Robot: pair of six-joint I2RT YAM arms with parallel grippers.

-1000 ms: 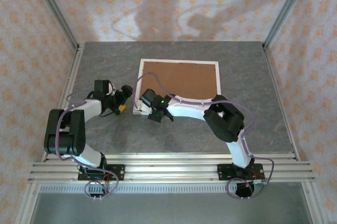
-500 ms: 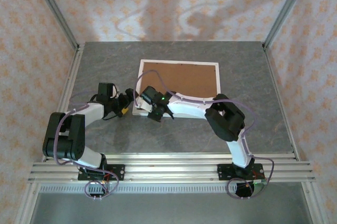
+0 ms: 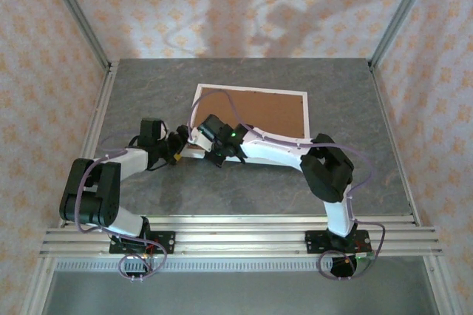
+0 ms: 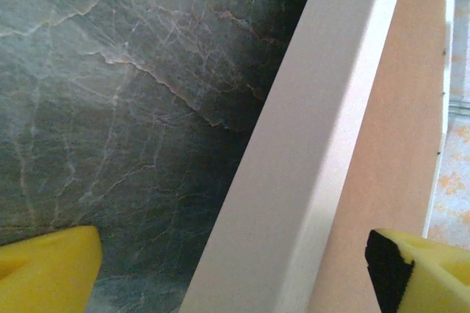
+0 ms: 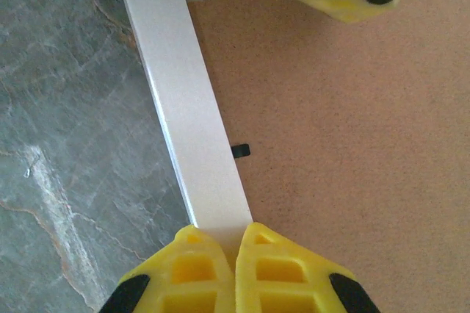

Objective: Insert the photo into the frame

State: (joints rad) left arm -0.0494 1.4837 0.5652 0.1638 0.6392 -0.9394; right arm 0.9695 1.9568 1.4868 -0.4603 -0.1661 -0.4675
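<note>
The frame [image 3: 255,90] lies back-up near the middle of the grey marbled table [image 3: 148,93], with its brown backing board [image 3: 259,112] filling the opening. This suits the loading stage of the task, since a print goes in from the rear. Whether the photo already sits beneath the board cannot be told. Both arms meet at the frame's near-left corner. The right gripper [image 5: 235,243] has its yellow fingers pressed together on the thin white side rail, apparently nipping its lip; that hold has tipped that edge up off the stone. The left gripper [image 3: 180,148] comes in low from the table side with its claw spread wide. In the left wrist view, one of its fingers [image 4: 44,265] hangs over the bare table and the other over the board, so the rail runs between them without touching either. Judging by this, the left is lining up to take the same rail just beside the right's pinch. A small black tab [image 5: 240,151] sits at the board's edge just inside the rail and probably keeps the board seated. The board looks likely to need freeing there before anything can go under it.
</note>
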